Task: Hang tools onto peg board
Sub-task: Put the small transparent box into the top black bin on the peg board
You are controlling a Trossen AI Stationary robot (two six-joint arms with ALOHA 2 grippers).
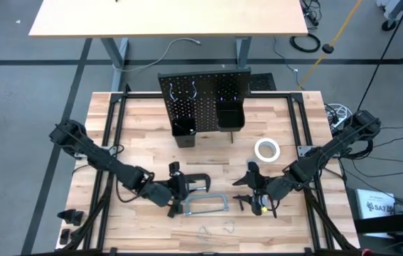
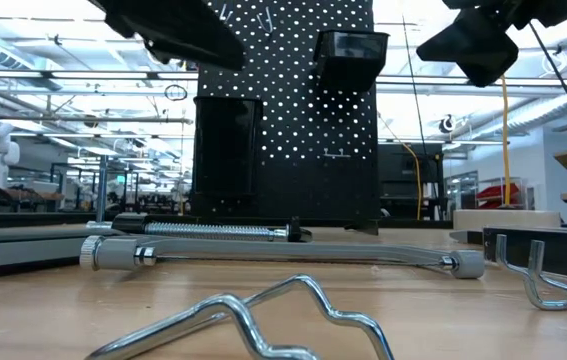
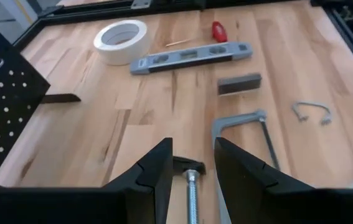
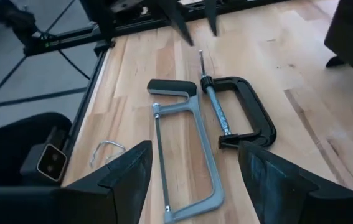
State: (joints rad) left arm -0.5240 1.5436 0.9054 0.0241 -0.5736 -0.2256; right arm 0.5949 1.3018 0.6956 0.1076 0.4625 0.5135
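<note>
The black peg board (image 1: 205, 99) stands upright at the table's far middle, with two black bins (image 1: 229, 114) on it. A black C-clamp (image 4: 241, 106) lies flat on the table, and a grey hacksaw (image 4: 185, 155) lies beside it, nearer the front edge. My left gripper (image 3: 192, 149) hovers open over the clamp's screw (image 3: 192, 190), one finger on either side and clear of it. My right gripper (image 4: 195, 149) hangs open above the table, facing the hacksaw. A white tape roll (image 3: 121, 40), a grey level (image 3: 192, 57) and a red-handled tool (image 3: 218, 31) lie beyond.
Loose wire hooks (image 2: 263, 320) lie near the front edge. A black metal frame (image 1: 109, 142) runs round the tabletop. A second table (image 1: 165, 18) stands behind the peg board.
</note>
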